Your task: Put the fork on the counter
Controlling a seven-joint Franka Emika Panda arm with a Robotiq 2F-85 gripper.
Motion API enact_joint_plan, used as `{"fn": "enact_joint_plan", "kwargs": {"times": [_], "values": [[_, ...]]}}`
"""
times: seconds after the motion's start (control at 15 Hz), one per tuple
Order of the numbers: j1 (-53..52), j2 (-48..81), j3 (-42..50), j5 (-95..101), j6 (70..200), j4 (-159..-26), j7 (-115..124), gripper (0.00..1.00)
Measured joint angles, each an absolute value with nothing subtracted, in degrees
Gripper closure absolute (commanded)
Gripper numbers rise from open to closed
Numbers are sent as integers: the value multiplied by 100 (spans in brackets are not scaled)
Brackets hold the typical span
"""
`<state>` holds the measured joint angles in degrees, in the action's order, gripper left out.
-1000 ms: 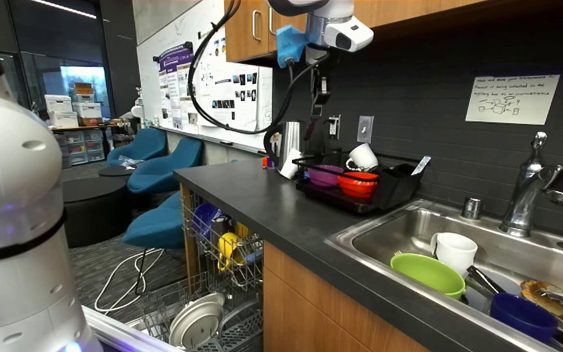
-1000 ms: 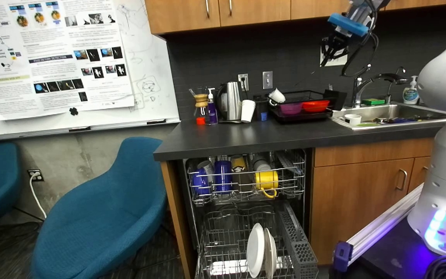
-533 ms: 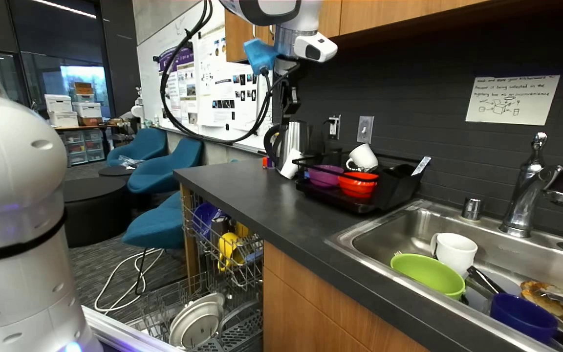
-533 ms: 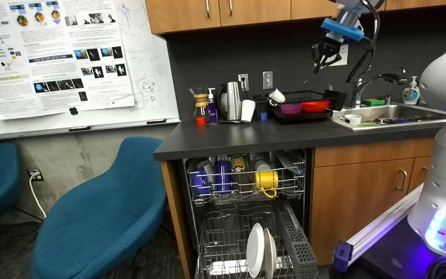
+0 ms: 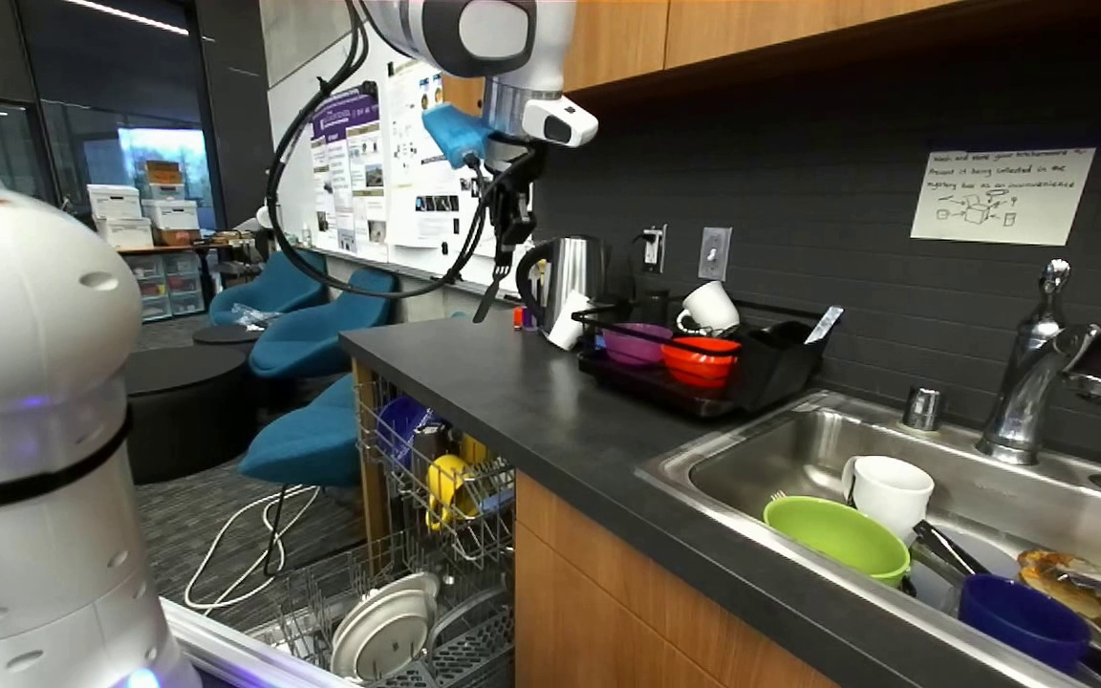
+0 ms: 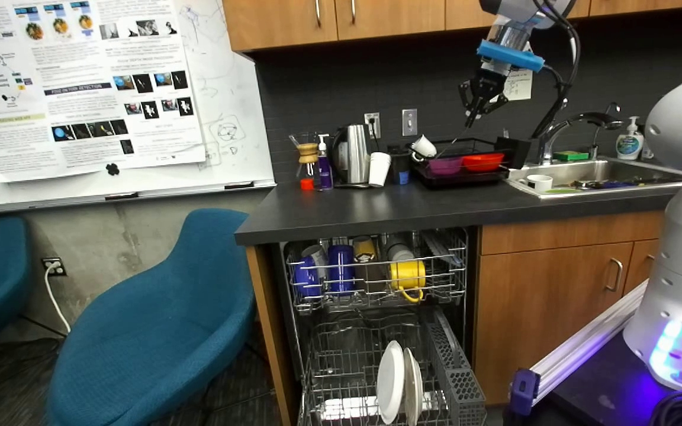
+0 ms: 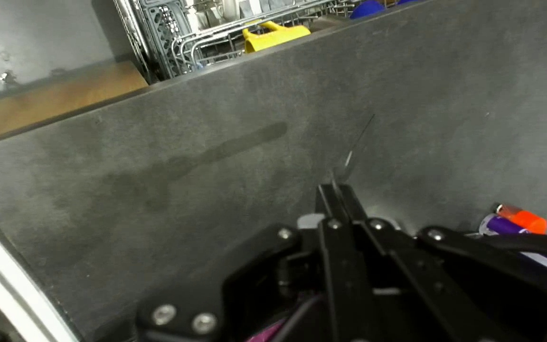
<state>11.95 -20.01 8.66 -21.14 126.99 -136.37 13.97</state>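
My gripper point(image 5: 507, 250) is shut on a thin metal fork point(image 5: 490, 296) and holds it in the air above the counter point(image 5: 550, 406). The fork hangs below the fingertips, tilted, with its handle end downward. In an exterior view the gripper point(image 6: 472, 117) is in front of the dish rack, and the fork point(image 6: 452, 142) shows as a thin slanted line. In the wrist view the fork point(image 7: 358, 138) sticks out from the closed fingertips point(image 7: 337, 190), seen nearly edge-on. The dark counter point(image 7: 235, 142) lies below, with a gripper-and-fork shadow on it. The gripped end is hidden between the fingers.
A black dish rack point(image 5: 751, 373) with bowls and a white mug stands on the counter beside the sink point(image 5: 732, 459). A kettle point(image 6: 350, 155) and a white cup point(image 6: 379, 168) stand at the back. The open dishwasher rack point(image 6: 376, 269) is under the counter's front edge.
My gripper has moved left and downward in both exterior views, carrying the fork. The fork's outline is clearer now against the background. Objects on the counter and in the sink have not moved.
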Motion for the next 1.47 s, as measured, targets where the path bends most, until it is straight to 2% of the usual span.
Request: {"fn": "enact_joint_plan", "kwargs": {"times": [0.6, 1.47], "values": [[835, -1884, 443, -2114, 13158, -13755, 1473, 100], [210, -1395, -692, -1275, 13937, -13342, 2629, 100]]}}
